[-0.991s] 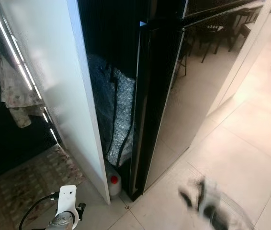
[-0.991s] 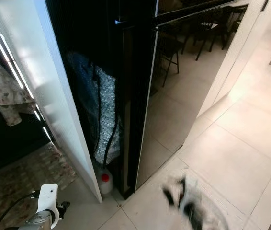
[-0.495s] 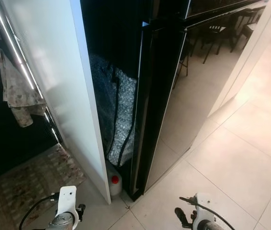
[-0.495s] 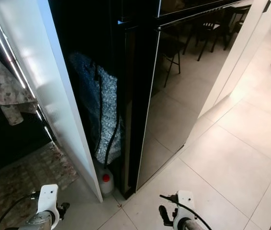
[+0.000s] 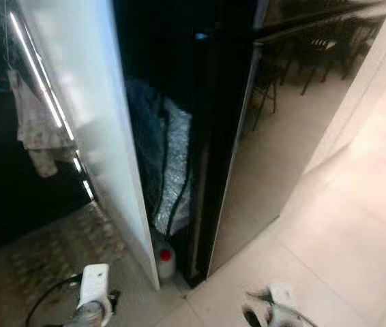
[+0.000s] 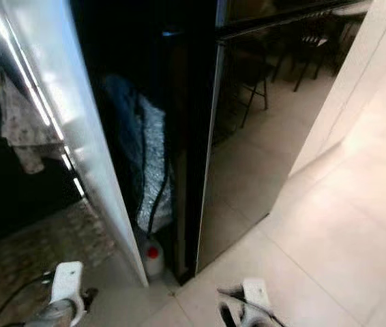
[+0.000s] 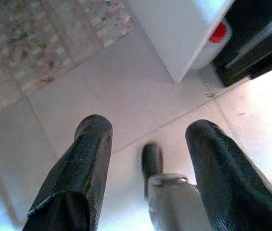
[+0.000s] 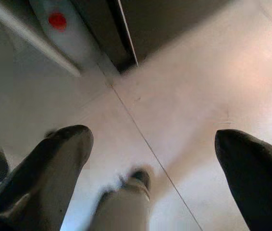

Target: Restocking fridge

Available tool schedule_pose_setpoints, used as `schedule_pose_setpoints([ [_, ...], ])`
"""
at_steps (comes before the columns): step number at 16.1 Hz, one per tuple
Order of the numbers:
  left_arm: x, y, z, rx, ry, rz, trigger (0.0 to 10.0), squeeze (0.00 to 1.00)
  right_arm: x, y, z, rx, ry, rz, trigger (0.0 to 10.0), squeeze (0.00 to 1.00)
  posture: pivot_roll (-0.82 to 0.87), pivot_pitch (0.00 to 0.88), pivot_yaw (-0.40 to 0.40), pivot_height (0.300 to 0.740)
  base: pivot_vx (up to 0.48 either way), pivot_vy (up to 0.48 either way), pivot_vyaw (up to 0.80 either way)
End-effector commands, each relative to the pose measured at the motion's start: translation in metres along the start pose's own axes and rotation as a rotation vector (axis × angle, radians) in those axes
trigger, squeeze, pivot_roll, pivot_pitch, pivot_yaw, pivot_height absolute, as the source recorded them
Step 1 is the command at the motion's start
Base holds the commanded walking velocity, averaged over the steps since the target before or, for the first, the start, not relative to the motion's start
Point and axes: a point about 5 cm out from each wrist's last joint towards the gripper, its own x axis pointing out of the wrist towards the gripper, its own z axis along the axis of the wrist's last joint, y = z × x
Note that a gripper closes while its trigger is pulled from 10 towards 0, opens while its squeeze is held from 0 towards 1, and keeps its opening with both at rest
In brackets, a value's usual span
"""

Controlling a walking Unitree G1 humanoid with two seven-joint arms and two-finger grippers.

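A tall black glossy fridge [image 5: 244,157] stands ahead with its door shut, and dining chairs are mirrored in the door. My left gripper [image 7: 148,127] hangs low over the pale floor tiles, open with nothing between its fingers. My right gripper [image 8: 153,137] is also open and empty above the tiles near the fridge's bottom corner. Both wrists show at the lower edge of the head view, the left arm [image 5: 95,297] and the right arm [image 5: 272,313].
A white panel [image 5: 91,122] stands left of the fridge. In the gap between them are a bubble-wrap bundle [image 5: 174,163] and a white jug with a red cap [image 5: 166,261]. A patterned rug [image 5: 36,272] lies at left. A white wall [image 5: 360,88] stands at right.
The whole picture has shifted and blurred as the camera moved. My right arm swung in from the right and now sits lower at the bottom edge. The left arm has barely moved.
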Motion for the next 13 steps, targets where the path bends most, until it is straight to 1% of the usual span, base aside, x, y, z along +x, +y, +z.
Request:
schedule_pose_setpoints([
  [1, 0.0, 0.003, -0.002, 0.028, 0.017, 0.008, 10.0, 0.0, 0.0, 0.003, -0.001, -0.001, 0.0, 0.008, 10.0, 0.0, -0.04, 0.0, -0.058, 0.74, 0.0, -0.382, 0.0],
  [2, 0.0, 0.003, -0.002, 0.028, 0.017, 0.008, 10.0, 0.0, 0.0, 0.002, -0.001, 0.003, -0.001, 0.006, 10.0, 0.0, -0.04, 0.0, -0.056, 0.74, 0.0, -0.405, 0.0],
  [4, 0.0, 0.003, -0.002, 0.029, 0.02, 0.008, 10.0, 0.0, 0.004, 0.004, 0.016, -0.017, -0.022, 0.004, 10.0, 0.0, -0.05, 0.0, -0.054, 0.74, 0.0, -0.405, 0.0],
  [5, 0.0, 0.003, -0.002, 0.03, 0.021, 0.008, 10.0, 0.0, 0.004, 0.004, 0.019, -0.044, -0.022, 0.008, 10.0, 0.0, -0.05, 0.0, -0.054, 0.74, 0.0, -0.401, 0.8],
  [7, 0.0, 0.003, -0.001, 0.03, 0.02, 0.009, 10.0, 0.0, 0.005, 0.004, 0.021, -0.04, -0.024, 0.008, 10.0, 0.0, -0.05, 0.0, -0.056, 0.74, 0.0, -0.403, 0.68],
  [13, 0.0, 0.002, -0.001, 0.023, 0.02, 0.011, 10.0, 0.0, 0.005, 0.003, 0.022, -0.004, -0.035, 0.007, 10.0, 0.0, -0.05, 0.0, -0.057, 0.74, 0.0, -0.404, 0.0],
])
